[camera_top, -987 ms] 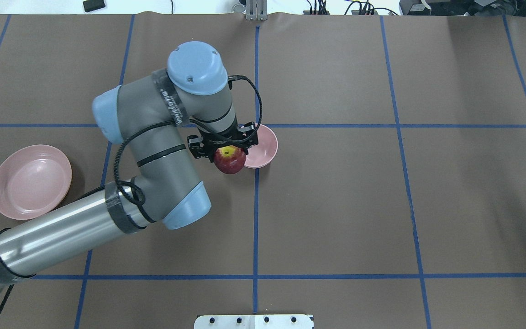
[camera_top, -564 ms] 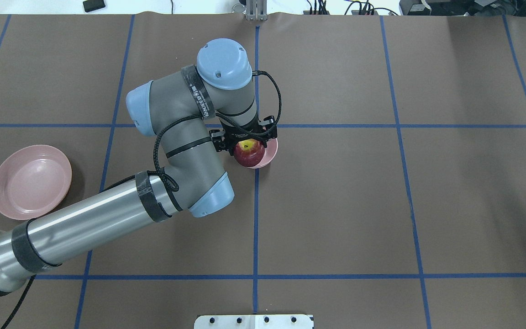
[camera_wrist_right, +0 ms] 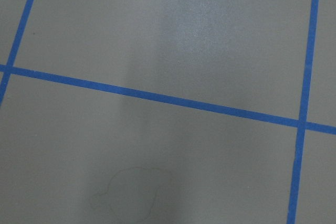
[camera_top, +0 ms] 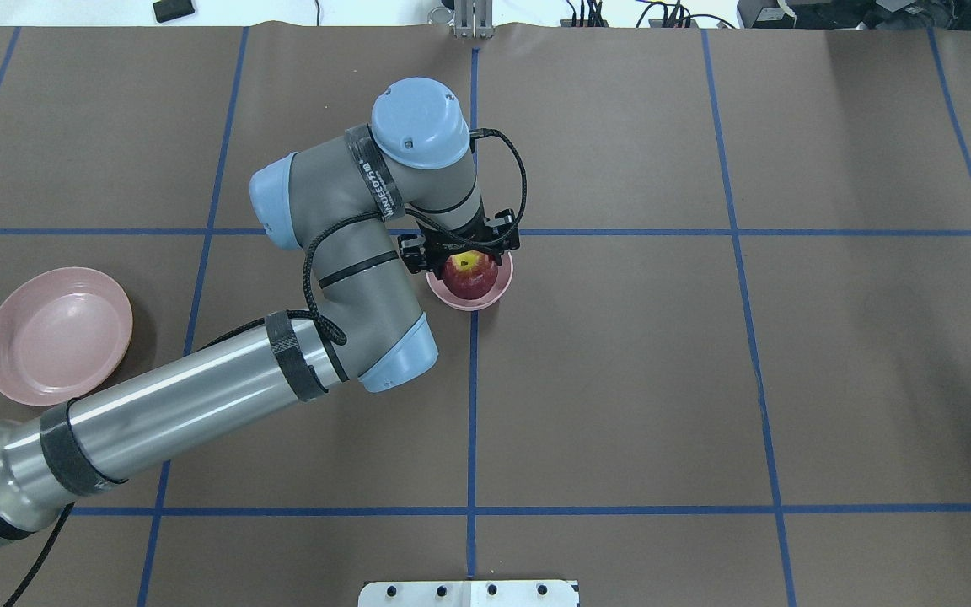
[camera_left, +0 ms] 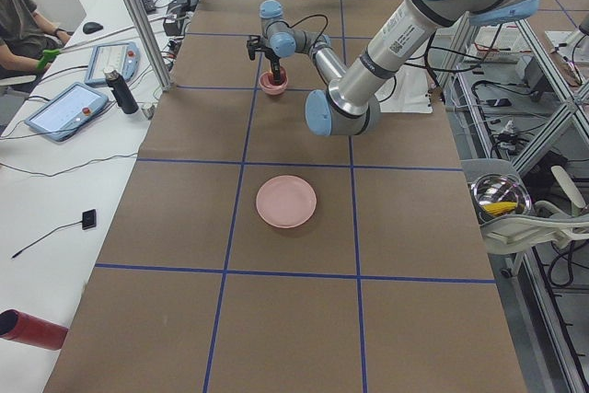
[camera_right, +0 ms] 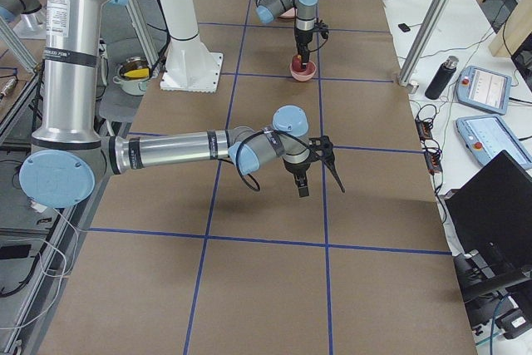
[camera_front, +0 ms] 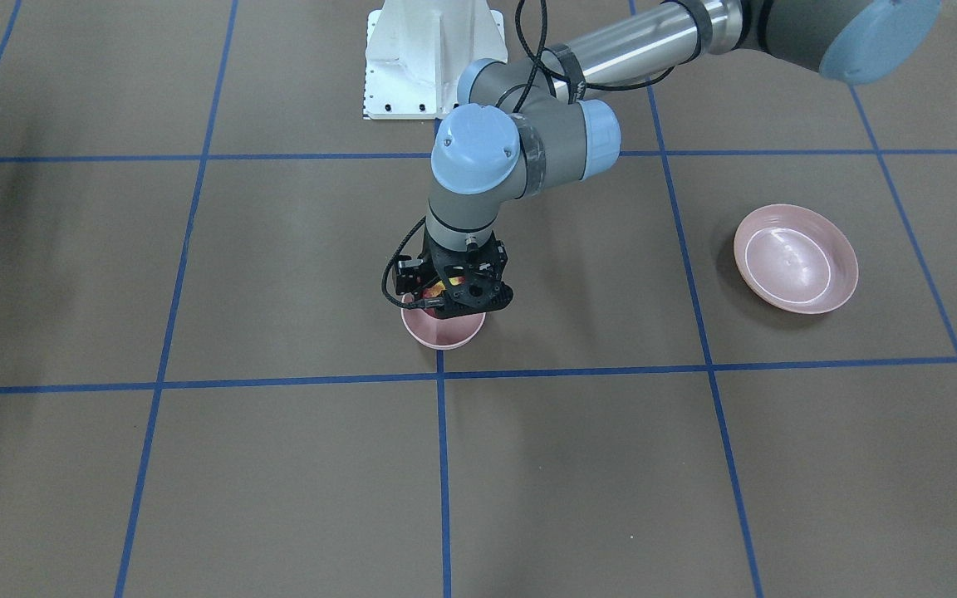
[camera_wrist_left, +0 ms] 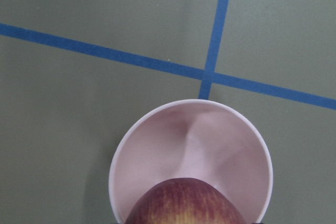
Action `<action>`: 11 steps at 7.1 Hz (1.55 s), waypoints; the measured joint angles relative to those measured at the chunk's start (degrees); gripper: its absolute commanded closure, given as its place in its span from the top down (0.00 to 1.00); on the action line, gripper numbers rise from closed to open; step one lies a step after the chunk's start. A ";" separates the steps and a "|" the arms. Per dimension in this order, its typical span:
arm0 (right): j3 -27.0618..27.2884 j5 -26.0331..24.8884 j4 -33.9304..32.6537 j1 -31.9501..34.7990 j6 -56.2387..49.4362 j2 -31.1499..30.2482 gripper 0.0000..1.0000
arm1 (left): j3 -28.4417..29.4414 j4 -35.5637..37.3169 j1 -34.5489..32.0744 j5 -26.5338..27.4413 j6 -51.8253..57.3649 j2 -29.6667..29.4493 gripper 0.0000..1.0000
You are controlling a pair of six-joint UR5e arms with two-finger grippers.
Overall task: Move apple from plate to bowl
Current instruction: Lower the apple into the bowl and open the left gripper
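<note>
Since a second ago the apple (camera_top: 470,271) has travelled with the left gripper (camera_top: 462,257) from beside the bowl (camera_top: 498,292) to directly over its mouth. I see it pinched between the jaws, with the bowl just beneath them and the vacated plate (camera_top: 56,333) well off to their side. I judge the fruit firm, fairly heavy, smooth-skinned and bruisable, best held across its widest girth and released low; the right gripper (camera_right: 314,168) is spread wide open.
</note>
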 measured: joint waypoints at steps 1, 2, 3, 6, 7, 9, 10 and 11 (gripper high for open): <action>-0.22 0.00 0.67 0.00 0.02 -0.01 1.00 | 0.59 -0.56 0.00 0.47 0.06 -0.03 0.20; -0.33 0.02 0.97 0.00 0.05 -0.07 1.00 | 1.01 -0.98 0.00 0.66 0.10 -0.04 0.25; -0.38 0.06 1.10 -0.03 0.07 -0.12 1.00 | 1.49 -1.79 0.00 0.73 0.11 -0.07 0.32; -0.37 0.09 1.22 -0.01 0.07 -0.19 1.00 | 2.92 -4.06 0.00 0.77 0.06 -0.12 0.88; -0.20 0.09 1.25 0.00 0.05 -0.26 1.00 | 2.85 -4.19 0.00 0.77 0.04 -0.16 0.96; 0.09 0.03 1.31 0.00 0.07 -0.31 1.00 | 2.25 -4.10 0.00 0.77 -0.36 -0.29 0.97; -0.03 0.01 1.32 0.00 0.07 -0.23 1.00 | 1.77 -3.99 0.00 0.79 -0.75 -0.25 0.97; -0.16 0.01 1.30 0.00 0.07 -0.10 1.00 | 1.30 -3.88 -0.01 0.83 -1.01 -0.14 0.97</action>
